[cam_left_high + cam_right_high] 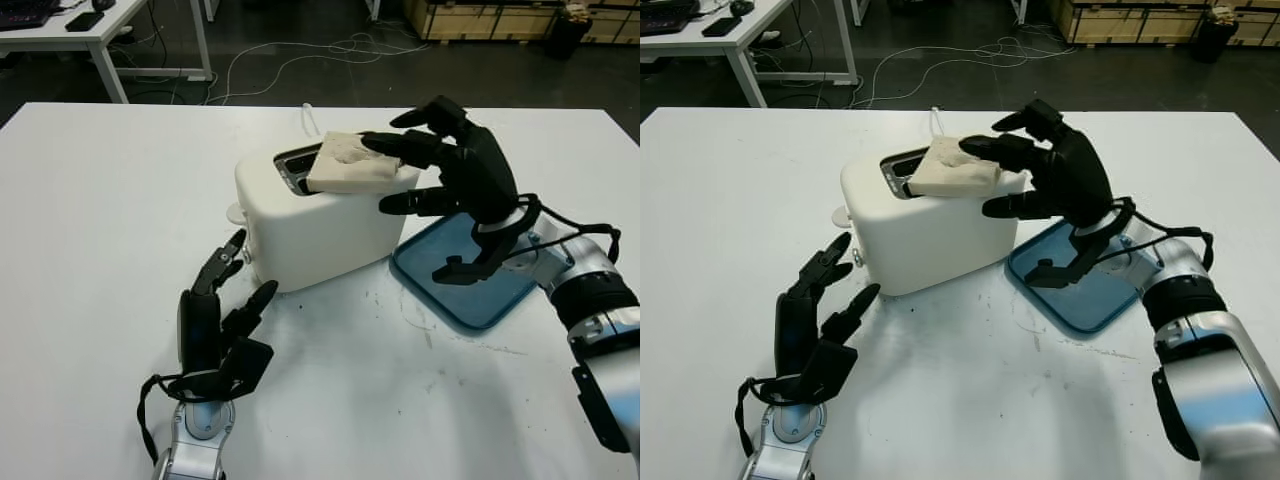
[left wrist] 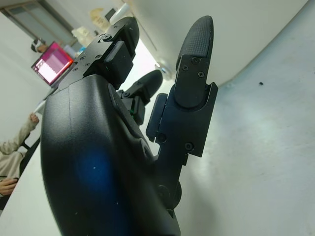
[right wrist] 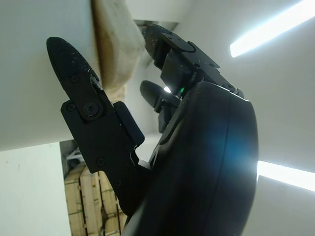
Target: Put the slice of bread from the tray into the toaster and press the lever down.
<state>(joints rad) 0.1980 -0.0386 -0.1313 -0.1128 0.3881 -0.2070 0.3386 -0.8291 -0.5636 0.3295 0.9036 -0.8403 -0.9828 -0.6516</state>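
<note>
At centre frame, the bread slice (image 1: 350,163) lies tilted across the toaster (image 1: 320,215) top, one edge over the slot, not yet dropped in. I have the right hand (image 1: 440,165) touching it with its fingers, thumb near the toaster's side, probably steadying. Lower right, the blue tray (image 1: 470,280). Lower left, the left hand (image 1: 222,320) holds nothing, near the lever end.

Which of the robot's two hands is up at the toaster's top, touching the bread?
The right hand: its fingers sit on the slice of bread lying over the toaster slot. The left hand is open, low beside the toaster's front.
</note>
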